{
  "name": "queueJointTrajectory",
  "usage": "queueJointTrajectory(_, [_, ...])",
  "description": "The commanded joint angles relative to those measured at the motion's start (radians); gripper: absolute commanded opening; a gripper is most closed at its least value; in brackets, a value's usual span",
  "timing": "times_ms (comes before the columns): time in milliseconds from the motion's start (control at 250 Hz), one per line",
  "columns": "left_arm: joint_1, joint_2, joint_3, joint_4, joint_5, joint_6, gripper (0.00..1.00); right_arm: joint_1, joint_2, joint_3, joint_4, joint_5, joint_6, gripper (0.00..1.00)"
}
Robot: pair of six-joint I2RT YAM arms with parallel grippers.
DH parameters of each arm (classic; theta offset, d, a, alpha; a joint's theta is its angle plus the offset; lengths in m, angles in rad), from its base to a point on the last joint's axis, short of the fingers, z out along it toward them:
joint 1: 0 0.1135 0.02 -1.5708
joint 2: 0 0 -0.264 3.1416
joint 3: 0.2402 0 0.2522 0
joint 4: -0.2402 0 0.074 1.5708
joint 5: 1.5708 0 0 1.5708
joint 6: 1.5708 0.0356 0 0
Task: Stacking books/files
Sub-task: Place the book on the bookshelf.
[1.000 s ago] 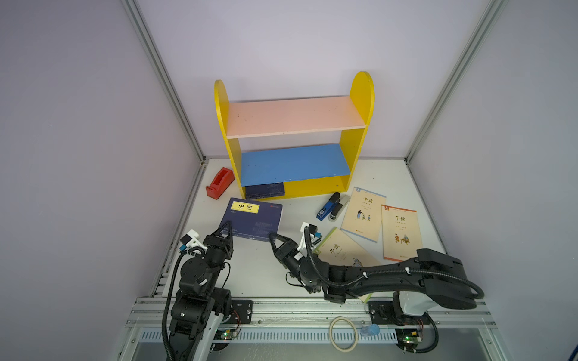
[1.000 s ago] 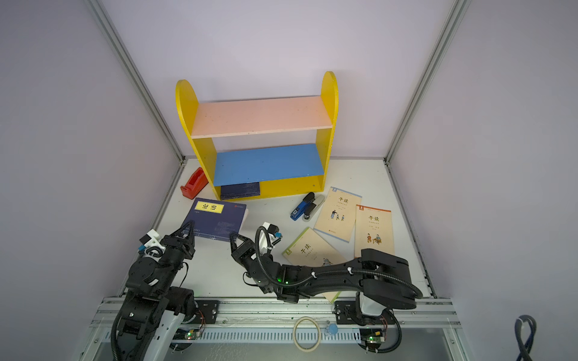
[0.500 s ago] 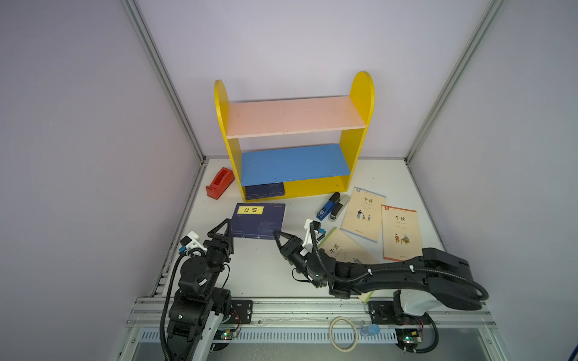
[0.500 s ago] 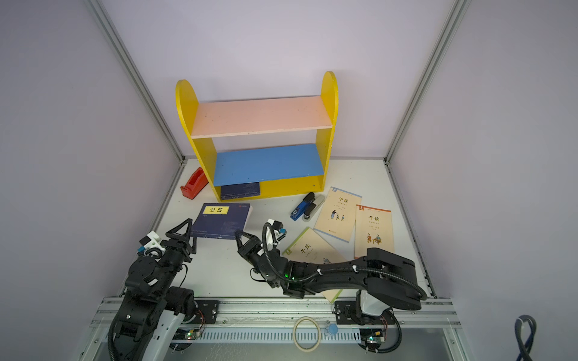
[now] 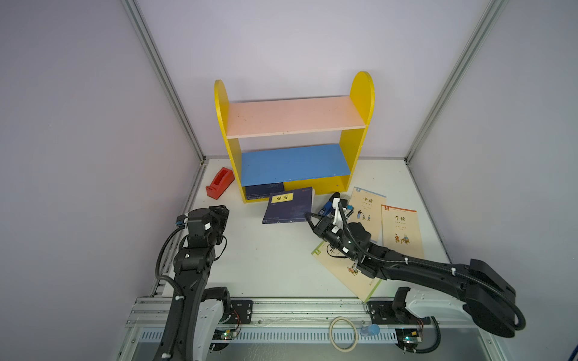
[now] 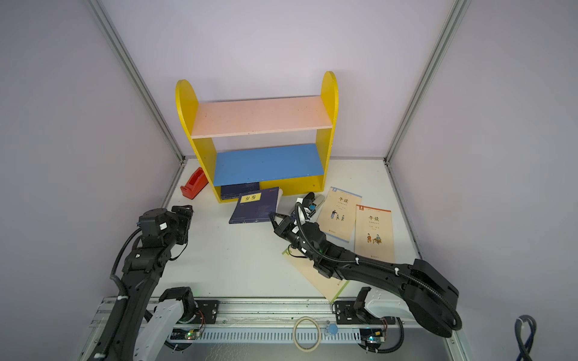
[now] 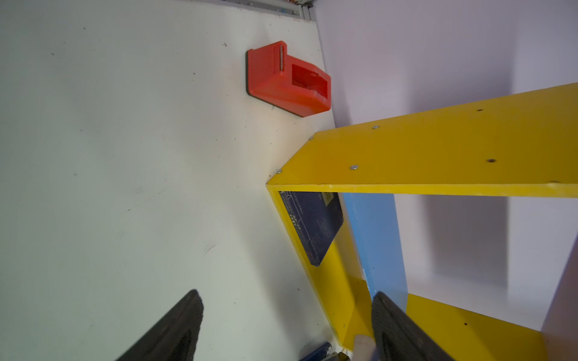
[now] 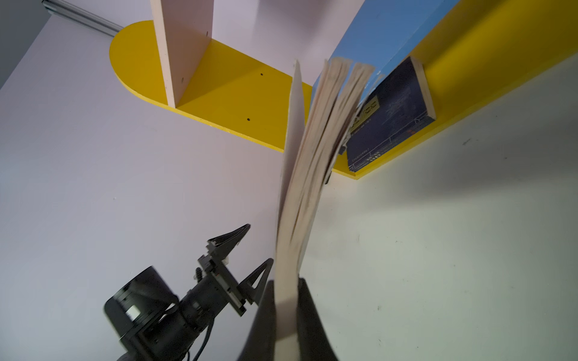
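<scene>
My right gripper (image 5: 308, 216) (image 8: 286, 284) is shut on the near corner of a dark navy book (image 5: 289, 204) (image 6: 255, 204) with a yellow label. The book hangs tilted just in front of the yellow shelf unit (image 5: 359, 93), its pages (image 8: 312, 140) fanned. A second navy book (image 5: 264, 190) (image 7: 312, 225) lies in the unit's bottom compartment at the left. Three cream books (image 5: 367, 209) (image 5: 402, 231) (image 5: 347, 272) lie flat on the right, the nearest under my right arm. My left gripper (image 5: 222, 212) (image 7: 284, 312) hovers open and empty at the left.
A red tape dispenser (image 5: 220, 183) (image 7: 287, 79) sits left of the shelf unit by the wall. A blue-and-black stapler (image 5: 327, 206) lies between the held book and the cream books. The blue shelf (image 5: 294, 164) and the pink shelf (image 5: 294, 117) are bare.
The left gripper has let go of the navy book and opened. The right gripper has carried the book away from it, toward the shelf unit and to the right.
</scene>
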State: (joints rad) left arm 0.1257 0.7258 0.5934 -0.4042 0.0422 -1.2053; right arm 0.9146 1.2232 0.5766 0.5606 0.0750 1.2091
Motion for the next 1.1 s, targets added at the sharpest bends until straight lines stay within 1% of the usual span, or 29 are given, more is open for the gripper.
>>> queueJointTrajectory(0, [0.034,0.005,-0.051,0.135,0.099,0.096,0.88,-0.069,0.023,-0.018,0.029,-0.18,-0.046,0.0])
queueJointTrajectory(88, [0.046,-0.015,-0.049,0.127,0.056,0.15,0.88,-0.153,0.094,-0.03,0.114,-0.277,-0.028,0.0])
queueJointTrajectory(212, [0.045,-0.071,-0.051,0.142,0.023,0.19,0.88,-0.248,0.25,-0.039,0.344,-0.422,0.046,0.0])
queueJointTrajectory(352, [0.043,-0.156,-0.065,0.126,-0.036,0.215,0.89,-0.304,0.461,0.002,0.539,-0.522,0.164,0.0])
queueJointTrajectory(448, [0.043,-0.191,-0.076,0.14,-0.032,0.218,0.89,-0.326,0.647,0.073,0.731,-0.598,0.28,0.0])
queueJointTrajectory(496, [0.042,-0.195,-0.075,0.136,-0.029,0.22,0.89,-0.335,0.74,0.114,0.846,-0.615,0.344,0.0])
queueJointTrajectory(552, [0.041,-0.192,-0.072,0.13,-0.03,0.22,0.89,-0.338,0.805,0.175,0.846,-0.636,0.38,0.0])
queueJointTrajectory(600, [0.041,-0.188,-0.071,0.129,-0.03,0.22,0.89,-0.339,0.829,0.204,0.845,-0.629,0.375,0.0])
queueJointTrajectory(776, [0.042,-0.172,-0.072,0.135,-0.019,0.217,0.89,-0.342,0.804,0.237,0.732,-0.607,0.298,0.0])
queueJointTrajectory(944, [0.042,-0.177,-0.072,0.133,-0.017,0.215,0.89,-0.347,0.857,0.267,0.81,-0.621,0.339,0.0])
queueJointTrajectory(1096, [0.042,-0.19,-0.07,0.125,-0.021,0.217,0.89,-0.353,0.938,0.337,0.787,-0.613,0.341,0.0])
